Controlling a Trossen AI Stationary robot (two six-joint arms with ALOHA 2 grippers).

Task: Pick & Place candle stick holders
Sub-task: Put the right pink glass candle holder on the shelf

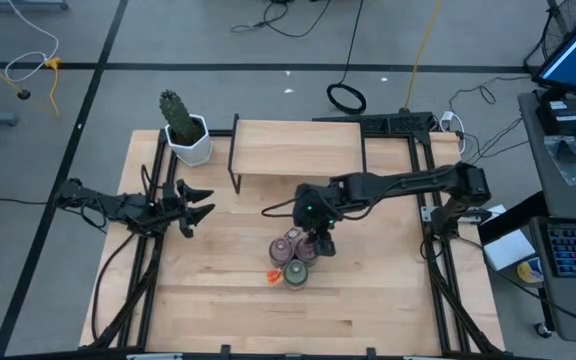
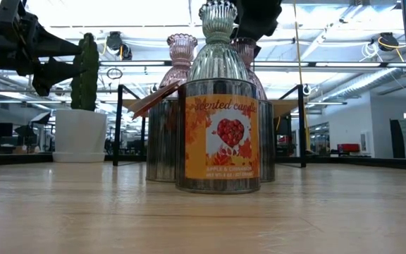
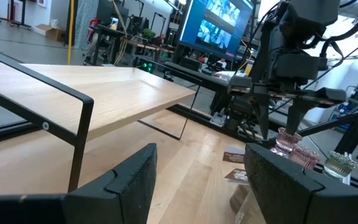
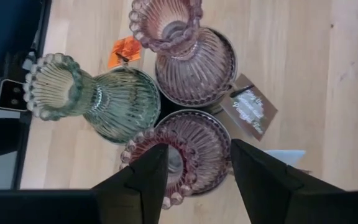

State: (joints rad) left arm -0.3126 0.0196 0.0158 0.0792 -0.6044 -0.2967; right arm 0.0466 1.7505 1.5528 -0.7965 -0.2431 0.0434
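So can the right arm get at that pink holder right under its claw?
Probably yes. The right claw hangs open directly above that pink holder, one finger over its rim and the other off to one side, nothing between. The green holder and the other pink one stand close, so room is tight.

Three ribbed glass candle stick holders clustered mid-table, touching, upright. Green holder (image 4: 95, 96) stands on silvery tin with orange scented-candle label (image 2: 220, 137). Pink holder (image 4: 182, 59) on second tin beside it, brown tag attached. Second pink holder (image 4: 179, 152) nearest right wrist camera, also on tin. All flared, scalloped rims up.
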